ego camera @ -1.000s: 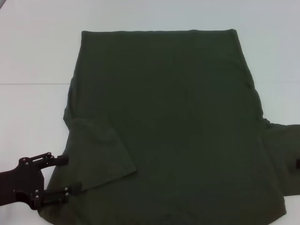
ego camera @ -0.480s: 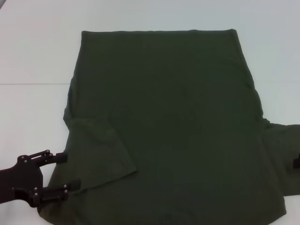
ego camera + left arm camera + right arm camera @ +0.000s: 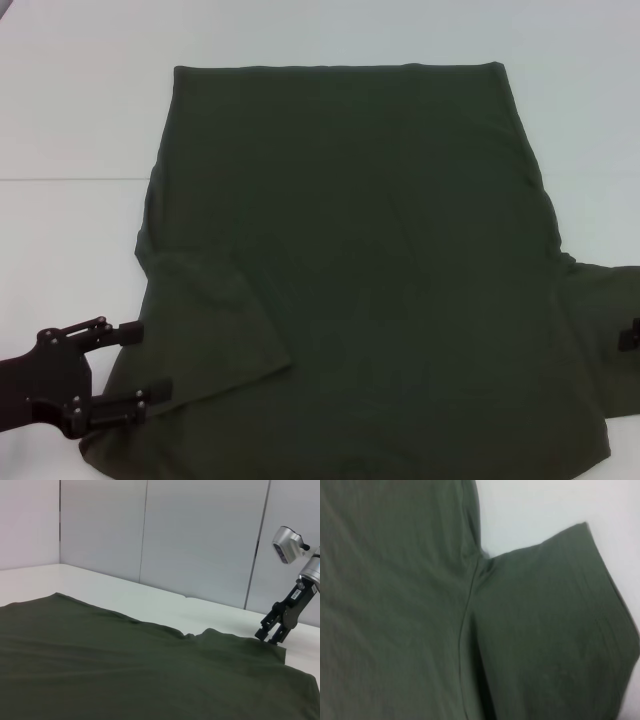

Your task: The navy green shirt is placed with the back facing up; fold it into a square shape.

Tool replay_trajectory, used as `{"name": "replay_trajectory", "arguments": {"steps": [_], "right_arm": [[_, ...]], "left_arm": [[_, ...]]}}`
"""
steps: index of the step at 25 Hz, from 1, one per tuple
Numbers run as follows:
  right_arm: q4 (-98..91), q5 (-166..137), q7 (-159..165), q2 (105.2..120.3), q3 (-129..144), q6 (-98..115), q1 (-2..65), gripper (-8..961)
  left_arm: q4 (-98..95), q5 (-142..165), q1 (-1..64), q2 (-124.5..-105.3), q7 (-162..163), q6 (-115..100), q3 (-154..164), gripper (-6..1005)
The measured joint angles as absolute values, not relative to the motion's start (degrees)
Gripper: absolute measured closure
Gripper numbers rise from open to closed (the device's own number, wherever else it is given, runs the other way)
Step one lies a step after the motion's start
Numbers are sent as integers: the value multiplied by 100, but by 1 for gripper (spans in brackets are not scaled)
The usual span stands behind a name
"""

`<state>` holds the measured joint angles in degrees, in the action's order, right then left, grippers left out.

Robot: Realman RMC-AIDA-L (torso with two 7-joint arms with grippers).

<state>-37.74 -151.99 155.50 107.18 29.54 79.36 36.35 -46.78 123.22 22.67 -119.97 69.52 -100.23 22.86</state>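
Note:
The navy green shirt point(image 3: 380, 250) lies flat on the white table point(image 3: 70, 120), hem at the far side. Its left sleeve point(image 3: 215, 330) is folded in over the body. Its right sleeve point(image 3: 605, 340) lies spread outward and also shows in the right wrist view point(image 3: 555, 620). My left gripper point(image 3: 140, 362) is open at the shirt's near left edge, its fingers reaching over the cloth's border and holding nothing. My right gripper point(image 3: 630, 335) just shows at the right edge of the head view. In the left wrist view it point(image 3: 270, 636) hangs open just over the right sleeve's outer edge.
Bare white tabletop surrounds the shirt on the left, right and far sides. A seam in the table point(image 3: 70, 179) runs across on the left. Grey wall panels point(image 3: 200, 540) stand behind the table.
My left gripper has hardly moved. My right gripper has come into the head view at the right edge, over the right sleeve.

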Motion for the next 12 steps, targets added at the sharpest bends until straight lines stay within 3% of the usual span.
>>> {"name": "replay_trajectory", "arguments": {"steps": [12], "right_arm": [[-3716,-15375,15480,10744,2958,7941,3652,69]], "left_arm": [[-4673,12322,2284,-11997,6952,-10011,2285,175]]}}
